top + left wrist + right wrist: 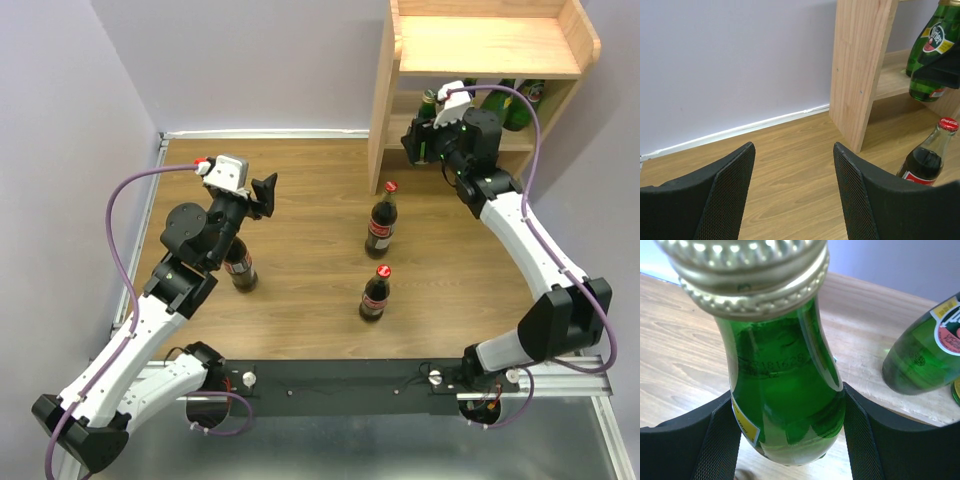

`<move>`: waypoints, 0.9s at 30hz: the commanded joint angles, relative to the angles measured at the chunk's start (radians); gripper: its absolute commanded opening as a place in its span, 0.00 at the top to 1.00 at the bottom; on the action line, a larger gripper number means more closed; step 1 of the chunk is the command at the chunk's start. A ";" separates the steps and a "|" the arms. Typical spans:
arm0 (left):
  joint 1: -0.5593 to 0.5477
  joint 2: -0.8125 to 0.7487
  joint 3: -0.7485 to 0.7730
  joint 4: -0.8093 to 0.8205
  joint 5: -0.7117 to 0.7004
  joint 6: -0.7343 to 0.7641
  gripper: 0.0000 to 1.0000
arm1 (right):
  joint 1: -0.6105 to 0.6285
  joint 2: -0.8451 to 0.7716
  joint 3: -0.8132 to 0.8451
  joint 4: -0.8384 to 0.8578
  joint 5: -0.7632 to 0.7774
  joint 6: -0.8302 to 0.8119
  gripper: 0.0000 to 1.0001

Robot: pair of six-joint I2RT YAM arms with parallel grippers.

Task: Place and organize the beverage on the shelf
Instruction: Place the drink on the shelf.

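Right wrist: right gripper (788, 410) pinches a green bottle (785, 365) low on its body, over the lower board of the shelf (381, 120).
Can't tell if the base is down yet. Lower it upright, just beside the neighbouring green bottle (920, 355) without clipping it. Let go only once it's seated, then back straight out. Left gripper (794, 150) has its fingers spread and empty above the table (310, 180). Three cola bottles (381, 217) stand there, off the shelf.

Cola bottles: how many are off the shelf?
3, all on the table: far bottle by the shelf, centre bottle, left bottle partly hidden under the left arm.
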 commanded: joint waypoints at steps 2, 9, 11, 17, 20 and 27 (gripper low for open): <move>-0.004 -0.007 -0.014 0.022 -0.023 0.012 0.28 | -0.002 0.022 0.035 0.207 0.033 -0.009 0.99; -0.004 -0.002 -0.017 0.022 -0.023 0.012 0.28 | -0.004 0.068 0.055 0.231 0.046 0.000 0.99; -0.004 -0.003 -0.019 0.022 -0.023 0.012 0.28 | -0.002 0.085 0.057 0.245 0.053 0.005 0.99; -0.004 0.000 -0.019 0.022 -0.025 0.012 0.28 | -0.004 0.120 0.084 0.270 0.085 0.022 0.99; -0.004 0.003 -0.019 0.022 -0.025 0.011 0.28 | -0.002 0.139 0.100 0.273 0.089 0.029 0.99; -0.004 0.000 -0.022 0.022 -0.028 0.011 0.28 | -0.002 0.146 0.112 0.274 0.088 0.035 0.99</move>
